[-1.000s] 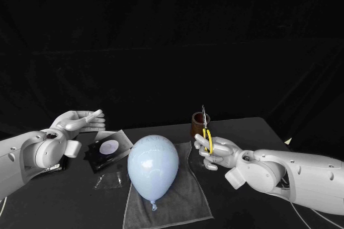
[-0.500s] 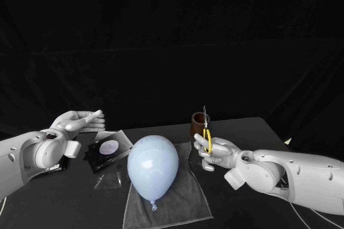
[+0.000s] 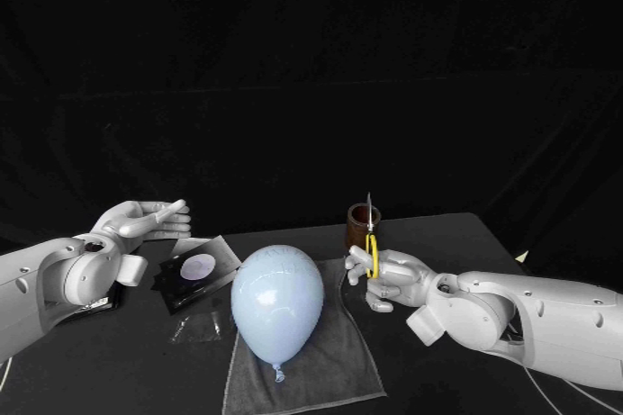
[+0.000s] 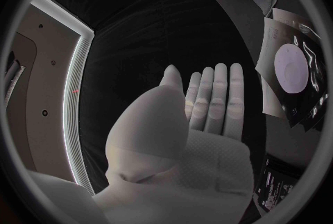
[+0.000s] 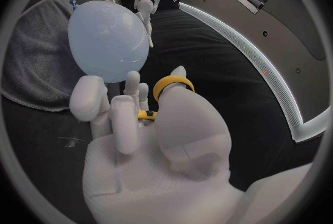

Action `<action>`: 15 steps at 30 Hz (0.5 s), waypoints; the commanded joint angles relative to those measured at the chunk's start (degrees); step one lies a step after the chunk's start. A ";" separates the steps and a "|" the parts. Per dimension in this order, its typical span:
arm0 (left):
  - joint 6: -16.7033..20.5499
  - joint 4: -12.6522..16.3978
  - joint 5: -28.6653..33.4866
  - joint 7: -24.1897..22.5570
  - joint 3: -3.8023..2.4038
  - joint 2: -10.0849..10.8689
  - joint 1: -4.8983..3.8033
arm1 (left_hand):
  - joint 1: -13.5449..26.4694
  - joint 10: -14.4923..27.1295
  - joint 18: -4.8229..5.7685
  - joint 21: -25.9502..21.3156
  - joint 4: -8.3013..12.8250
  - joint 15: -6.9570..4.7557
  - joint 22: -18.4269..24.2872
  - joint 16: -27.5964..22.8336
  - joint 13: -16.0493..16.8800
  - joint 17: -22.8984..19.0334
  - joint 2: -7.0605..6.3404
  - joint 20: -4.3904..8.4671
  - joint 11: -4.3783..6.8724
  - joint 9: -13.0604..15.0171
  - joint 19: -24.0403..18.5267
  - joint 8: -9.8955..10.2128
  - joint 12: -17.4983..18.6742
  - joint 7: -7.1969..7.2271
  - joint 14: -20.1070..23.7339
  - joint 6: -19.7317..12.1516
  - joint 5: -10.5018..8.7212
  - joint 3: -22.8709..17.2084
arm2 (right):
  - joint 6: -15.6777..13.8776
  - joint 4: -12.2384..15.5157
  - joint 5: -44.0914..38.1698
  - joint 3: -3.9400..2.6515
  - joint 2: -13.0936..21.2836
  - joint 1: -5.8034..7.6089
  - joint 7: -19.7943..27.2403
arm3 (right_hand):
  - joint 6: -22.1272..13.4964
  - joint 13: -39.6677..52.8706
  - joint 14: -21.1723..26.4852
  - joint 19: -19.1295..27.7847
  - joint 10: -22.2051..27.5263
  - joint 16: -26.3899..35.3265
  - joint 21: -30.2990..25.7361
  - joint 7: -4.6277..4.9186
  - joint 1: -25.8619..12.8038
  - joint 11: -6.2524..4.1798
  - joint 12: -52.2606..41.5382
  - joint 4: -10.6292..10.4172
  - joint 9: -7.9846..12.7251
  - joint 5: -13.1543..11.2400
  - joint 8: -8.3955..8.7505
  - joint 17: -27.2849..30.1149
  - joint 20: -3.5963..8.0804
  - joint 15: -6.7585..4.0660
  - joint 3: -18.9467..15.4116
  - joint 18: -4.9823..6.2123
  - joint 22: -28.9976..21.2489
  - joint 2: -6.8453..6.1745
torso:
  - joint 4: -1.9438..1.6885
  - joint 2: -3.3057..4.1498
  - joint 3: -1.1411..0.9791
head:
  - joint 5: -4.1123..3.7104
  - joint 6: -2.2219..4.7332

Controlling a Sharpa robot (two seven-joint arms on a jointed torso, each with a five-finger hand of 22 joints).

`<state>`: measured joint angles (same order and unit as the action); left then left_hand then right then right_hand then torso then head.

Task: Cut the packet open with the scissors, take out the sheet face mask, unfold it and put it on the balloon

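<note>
Blades of the scissors [image 3: 372, 239] show as one thin upright line against the dark backdrop, so I can't tell whether they are parted at all. Their lower part is in the right hand [image 3: 385, 275], with the yellow handles showing plainly at the fingers. In the right wrist view one yellow loop sits at the thumb's tip. A brown cup [image 3: 358, 226] stands just behind the scissors and is partly covered by them.

The packet [image 3: 194, 269] lies flat on the table [image 3: 441, 235], just left of the balloon [image 3: 276, 302]. It is dark with a pale round mark. Its edge toward the left arm is clear of the wrist, but I can't make out whether it has been cut open. A clear, crumpled scrap [image 3: 194, 329] lies near the corner of the towel [image 3: 311, 365]; what it is, I can't tell. The towel's middle is hidden under the balloon, which lies on it with its knot toward the robot.

The right hand is curled round the scissors' handles, holding them point-up beside the balloon's far end. The left hand [image 3: 143, 219] hangs above the table beyond the packet, flat, fingers straight and side by side, thumb out, holding and touching nothing.
</note>
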<state>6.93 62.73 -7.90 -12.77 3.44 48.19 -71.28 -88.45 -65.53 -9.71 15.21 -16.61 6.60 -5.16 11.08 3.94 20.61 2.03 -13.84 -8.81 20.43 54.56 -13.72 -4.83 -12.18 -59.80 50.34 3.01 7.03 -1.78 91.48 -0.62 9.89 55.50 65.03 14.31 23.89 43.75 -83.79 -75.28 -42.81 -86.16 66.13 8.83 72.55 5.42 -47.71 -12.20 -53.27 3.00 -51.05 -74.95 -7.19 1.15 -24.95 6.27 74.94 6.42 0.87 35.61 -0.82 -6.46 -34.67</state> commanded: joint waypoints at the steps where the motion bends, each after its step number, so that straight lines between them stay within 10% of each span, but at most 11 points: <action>1: -0.07 0.05 -0.36 -0.40 -0.04 -0.10 -0.01 | -0.54 -0.11 -0.78 -0.08 0.12 0.23 0.04 -0.32 -0.04 0.04 0.12 -0.13 -0.26 -0.04 0.26 0.36 0.40 -0.41 0.29 0.10 -0.20 0.35 | 2.89 0.01 0.37 -0.07 -0.05 0.02 0.73 | -0.36 -1.60 -1.83 -1.20 1.01 -0.55 1.60 0.69 1.82 0.21 1.59 1.19 1.05 -0.17 0.99 -4.22 -0.20 0.37 -1.07 -0.82 2.14 0.45 | 0.00 0.02 0.01 | -0.01 0.10; 6: -0.03 0.07 -0.39 -0.38 -0.02 -0.08 -0.01 | -0.54 -0.11 -0.78 -0.08 0.12 0.23 0.04 -0.32 -0.04 0.04 0.12 -0.13 -0.26 -0.04 0.26 0.36 0.40 -0.41 0.29 0.10 -0.20 0.35 | 3.49 -0.09 0.57 -0.07 -0.05 0.02 0.54 | 2.80 -3.51 -2.94 -3.22 -1.34 -1.27 4.50 0.20 6.23 -0.26 0.94 5.00 3.36 3.69 1.62 -5.94 0.01 -0.01 0.96 -1.40 3.61 2.76 | 0.03 0.03 -0.01 | -0.05 0.07; 11: -0.03 0.07 -0.43 -0.37 -0.01 -0.09 -0.01 | -0.54 -0.11 -0.78 -0.08 0.12 0.23 0.04 -0.32 -0.04 0.04 0.12 -0.13 -0.26 -0.04 0.26 0.36 0.40 -0.41 0.29 0.10 -0.20 0.35 | 5.16 -0.13 0.48 -0.07 -0.05 0.02 0.14 | 2.11 -5.92 -3.06 -3.39 1.01 -1.29 4.62 0.37 2.62 -0.55 2.80 4.62 5.26 -0.18 3.24 -5.78 0.38 -0.39 -1.56 -1.42 3.52 1.54 | -0.03 0.02 -0.03 | -0.03 0.05; 15: -0.03 0.07 -0.58 -0.39 0.00 -0.09 -0.01 | -0.54 -0.11 -0.78 -0.08 0.12 0.23 0.04 -0.32 -0.04 0.04 0.12 -0.13 -0.26 -0.04 0.26 0.36 0.40 -0.41 0.29 0.10 -0.20 0.35 | 7.15 -0.20 0.45 -0.07 -0.07 0.02 -0.14 | -7.27 -12.93 -2.72 -2.55 5.75 -0.92 2.71 -1.17 1.89 0.70 11.12 5.03 12.05 -0.18 13.42 -4.48 -0.39 0.69 -1.59 -1.06 2.09 0.92 | -0.02 0.00 -0.01 | -0.07 0.07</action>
<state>6.94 62.74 -8.09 -12.74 3.48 48.20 -71.28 -88.45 -65.53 -9.68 15.21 -16.60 6.60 -5.16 11.08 3.94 20.60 2.03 -13.84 -8.81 20.43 54.56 -13.72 -4.83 -12.17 -59.80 50.35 3.01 7.03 1.55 91.27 -0.29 9.88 55.49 65.03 14.16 17.77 31.65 -84.01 -78.04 -37.33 -87.26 69.10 7.87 74.85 5.95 -37.49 -7.46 -42.02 2.99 -38.65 -74.90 -7.44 1.27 -24.86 5.21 74.95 7.61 0.87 35.62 -0.83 -6.51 -34.59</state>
